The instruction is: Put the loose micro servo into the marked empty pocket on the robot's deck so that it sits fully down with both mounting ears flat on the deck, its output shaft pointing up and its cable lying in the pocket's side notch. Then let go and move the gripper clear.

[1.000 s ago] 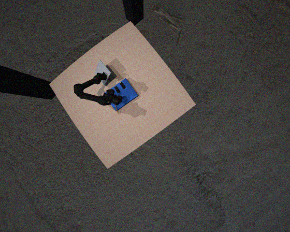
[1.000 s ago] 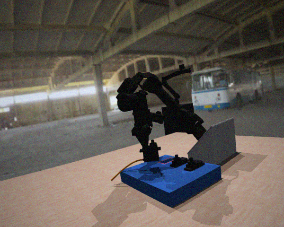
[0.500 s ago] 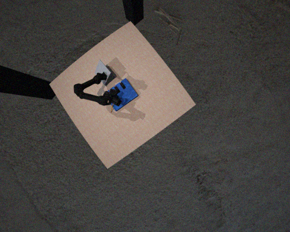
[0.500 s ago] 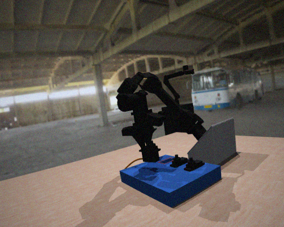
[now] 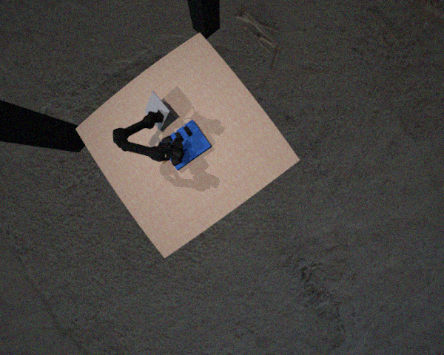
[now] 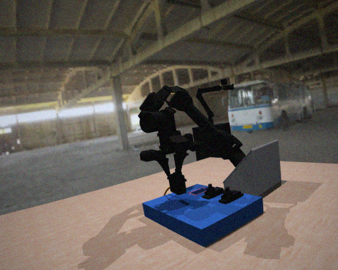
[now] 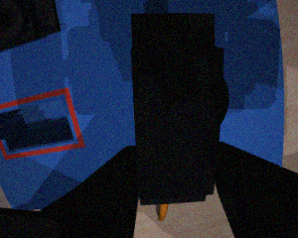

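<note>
My gripper [image 6: 174, 175] [image 7: 175, 155] is shut on the black micro servo [image 6: 177, 184] [image 7: 175, 94], which hangs just above the blue deck [image 5: 202, 143] [image 6: 204, 222] [image 7: 105, 124], near its edge. The orange cable [image 6: 165, 190] [image 7: 162, 212] comes out at one end of the servo, beyond the deck edge in the wrist view. The empty pocket [image 6: 198, 191] [image 7: 40, 135] has a red outline [image 7: 75, 118]; it lies to the left of the servo in the wrist view. The dark rendering hides which way the output shaft points and how the ears lie.
Two fitted black servos [image 6: 212, 192] [image 6: 230, 196] stand on the deck beyond the pocket; part of one black servo [image 7: 20, 25] shows at the wrist view's top left. A grey upright panel [image 5: 155, 106] [image 6: 256, 165] stands behind the deck, near the arm's base. All rest on a wooden table [image 5: 229, 191] [image 6: 41, 226].
</note>
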Controlling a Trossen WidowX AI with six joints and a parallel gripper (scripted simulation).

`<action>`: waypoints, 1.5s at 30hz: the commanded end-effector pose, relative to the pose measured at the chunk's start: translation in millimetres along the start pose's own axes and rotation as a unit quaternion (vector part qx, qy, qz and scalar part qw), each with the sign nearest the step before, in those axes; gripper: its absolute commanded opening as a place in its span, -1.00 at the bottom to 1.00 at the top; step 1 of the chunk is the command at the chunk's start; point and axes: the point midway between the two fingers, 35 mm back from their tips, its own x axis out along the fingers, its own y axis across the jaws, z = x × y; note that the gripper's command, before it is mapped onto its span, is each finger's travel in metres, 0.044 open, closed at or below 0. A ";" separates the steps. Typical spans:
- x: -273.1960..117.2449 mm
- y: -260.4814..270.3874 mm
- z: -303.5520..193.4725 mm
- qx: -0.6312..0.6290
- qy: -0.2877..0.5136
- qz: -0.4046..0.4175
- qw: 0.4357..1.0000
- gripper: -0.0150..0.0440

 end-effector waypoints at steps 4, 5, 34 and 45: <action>-0.3 0.0 -1.0 0.109 0.002 -0.001 0.994 -0.49; -0.3 0.0 -1.0 0.127 0.002 -0.001 0.992 -0.49; -0.3 0.0 -1.0 0.589 0.001 -0.002 0.808 -0.49; -0.3 4.2 -1.6 0.650 0.001 -0.002 0.760 -0.49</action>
